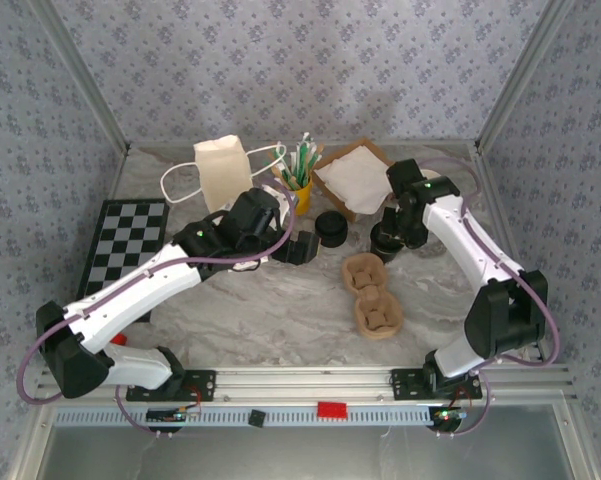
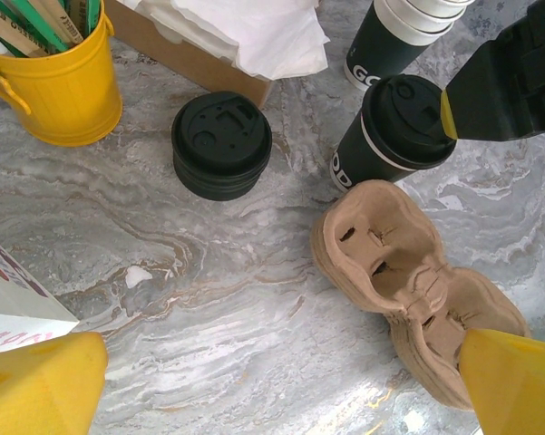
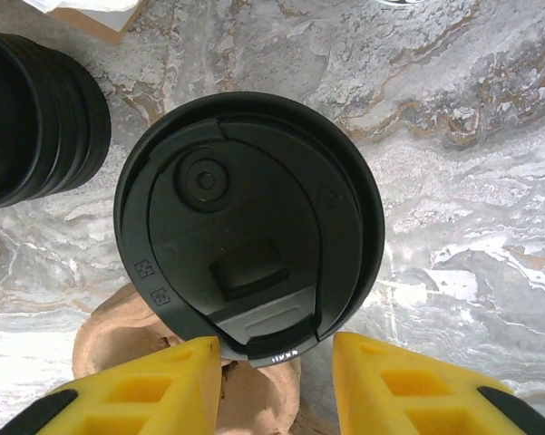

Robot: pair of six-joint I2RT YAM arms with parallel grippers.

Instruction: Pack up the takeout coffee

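Observation:
A dark takeout coffee cup (image 2: 399,122) with a black lid (image 3: 249,227) stands upright on the marble table, just beyond the brown pulp cup carrier (image 2: 390,263). My right gripper (image 3: 274,343) hovers at the lid's near rim. Its yellow fingers (image 3: 163,385) stand apart on either side of the lid's tab, and a gap shows at the right finger. From above, this gripper (image 1: 400,232) covers the cup (image 1: 388,242). My left gripper (image 2: 281,349) hangs wide open over bare table, left of the carrier (image 1: 370,295), with nothing between its fingers.
A stack of black lids (image 2: 221,143) sits left of the cup, and a stack of empty cups (image 2: 403,36) lies behind it. A yellow bucket of stirrers (image 2: 59,86), a napkin box (image 1: 355,178) and a paper bag (image 1: 223,172) line the back. A checkerboard (image 1: 128,243) lies left.

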